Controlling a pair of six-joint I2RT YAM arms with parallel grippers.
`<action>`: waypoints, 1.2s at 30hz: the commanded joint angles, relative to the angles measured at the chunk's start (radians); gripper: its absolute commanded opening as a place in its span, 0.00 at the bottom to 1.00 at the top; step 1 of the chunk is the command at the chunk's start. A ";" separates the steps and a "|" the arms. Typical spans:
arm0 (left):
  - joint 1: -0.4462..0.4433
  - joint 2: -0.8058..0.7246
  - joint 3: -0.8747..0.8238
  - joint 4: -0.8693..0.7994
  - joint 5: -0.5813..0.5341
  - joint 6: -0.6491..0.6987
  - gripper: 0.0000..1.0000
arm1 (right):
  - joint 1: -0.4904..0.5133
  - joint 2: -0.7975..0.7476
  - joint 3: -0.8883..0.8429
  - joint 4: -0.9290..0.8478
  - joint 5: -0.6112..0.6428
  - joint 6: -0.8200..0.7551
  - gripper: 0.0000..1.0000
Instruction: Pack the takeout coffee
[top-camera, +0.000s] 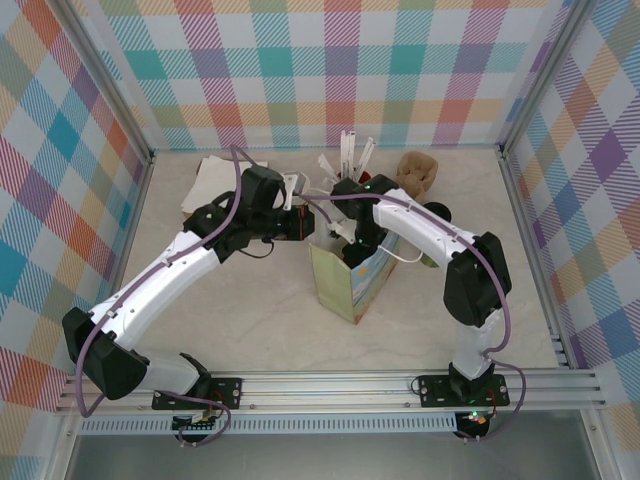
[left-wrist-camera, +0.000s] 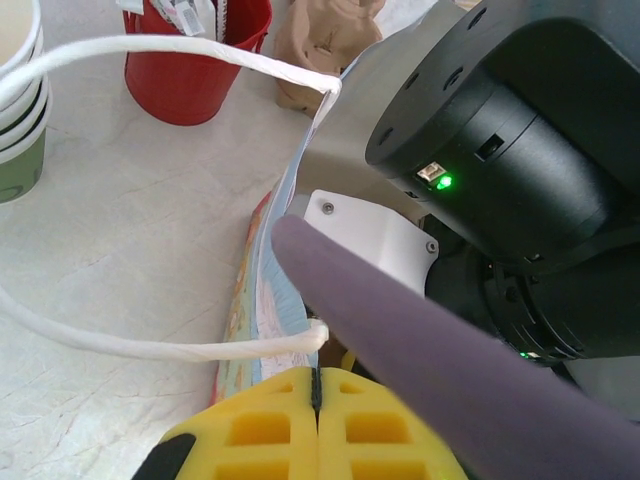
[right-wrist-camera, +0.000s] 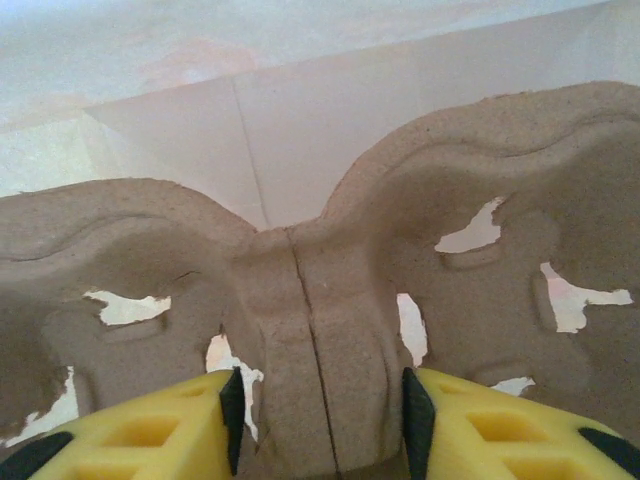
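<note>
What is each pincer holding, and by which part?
Left pincer: the colourful paper bag, pinched at its top rim. Right pincer: the brown moulded-pulp cup carrier, by its centre ridge.

takeout coffee: black-lidded, upright on table, partly hidden.

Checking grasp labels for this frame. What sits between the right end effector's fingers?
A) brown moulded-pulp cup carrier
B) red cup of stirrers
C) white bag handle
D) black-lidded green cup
A: in the right wrist view, the central ridge of the brown pulp carrier stands between the two yellow fingers of the right end effector.
</note>
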 joint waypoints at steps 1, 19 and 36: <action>-0.009 -0.009 0.038 0.022 0.029 0.015 0.02 | 0.006 -0.031 0.048 -0.002 -0.043 0.007 0.51; -0.015 -0.029 0.020 0.004 0.020 0.015 0.02 | 0.005 -0.097 0.192 0.007 -0.062 0.066 0.89; -0.015 -0.049 -0.020 0.008 -0.015 0.008 0.02 | -0.006 -0.157 0.291 0.026 -0.026 0.149 1.00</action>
